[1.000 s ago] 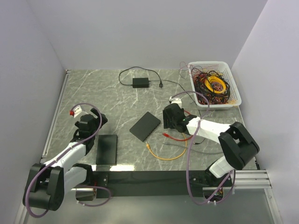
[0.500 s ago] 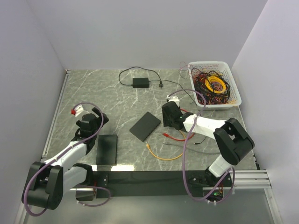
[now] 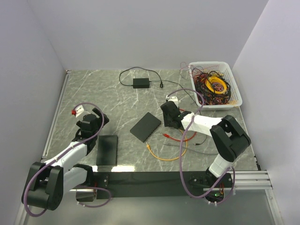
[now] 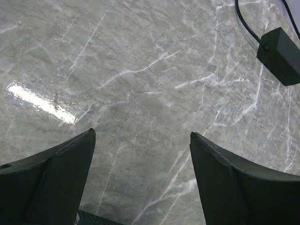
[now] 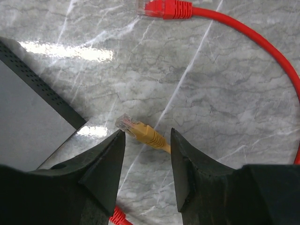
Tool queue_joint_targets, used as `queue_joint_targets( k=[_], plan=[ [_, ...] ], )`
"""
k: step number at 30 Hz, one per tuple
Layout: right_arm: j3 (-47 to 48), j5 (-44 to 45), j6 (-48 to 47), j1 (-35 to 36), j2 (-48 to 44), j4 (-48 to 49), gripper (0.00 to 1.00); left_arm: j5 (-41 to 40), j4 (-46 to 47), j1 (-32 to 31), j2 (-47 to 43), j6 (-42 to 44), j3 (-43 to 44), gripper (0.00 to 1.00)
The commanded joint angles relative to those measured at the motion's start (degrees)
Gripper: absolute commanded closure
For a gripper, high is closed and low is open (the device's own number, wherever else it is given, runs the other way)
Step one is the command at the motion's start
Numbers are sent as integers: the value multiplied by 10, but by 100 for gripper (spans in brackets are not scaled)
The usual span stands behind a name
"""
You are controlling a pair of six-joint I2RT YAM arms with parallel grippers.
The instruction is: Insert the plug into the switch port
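- Yellow plug lies loose on the grey marbled tabletop, just beside a corner of the switch. It sits in no port, so the insertion is not yet done.
- Right gripper hangs over that plug with its jaws apart. In the right wrist view one jaw stands on either side of the plug. Neither jaw touches it as far as I can tell, so the pick-up is not made either.
- By my judgement the task is at an early stage. What is left is the grip, the lift, lining the plug up with a port and pushing it home.
- None of the three views shows the switch's ports, only a vented strip along one edge.
- Left gripper has its jaws wide apart over bare tabletop with nothing between them. It is well apart from the switch.
- Counted from the top view:
  - two arms
  - two flat dark boxes, namely the switch by the right gripper and a second dark slab by the left arm
  - one white basket full of tangled cables
  - one black power brick with its cord
- Loose cables near the switch: one yellow cable, one red cable and one grey cable.
- Plugs in the right wrist view: the yellow one and one red plug. A red scrap at the bottom edge is too cropped to name.
- The top view also shows a second yellow end, lying towards the near edge and apart from the right gripper.
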Motion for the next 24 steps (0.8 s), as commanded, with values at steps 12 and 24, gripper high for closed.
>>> queue_joint_targets(
  k=[12,24],
  plan=[
    [52,14,10,-15,37,-29,60,-16,7,-6,-1,-6,21,12],
    [44,14,13,-16,31,-27,98,-18,4,-8,6,-5,26,13]
  ],
)
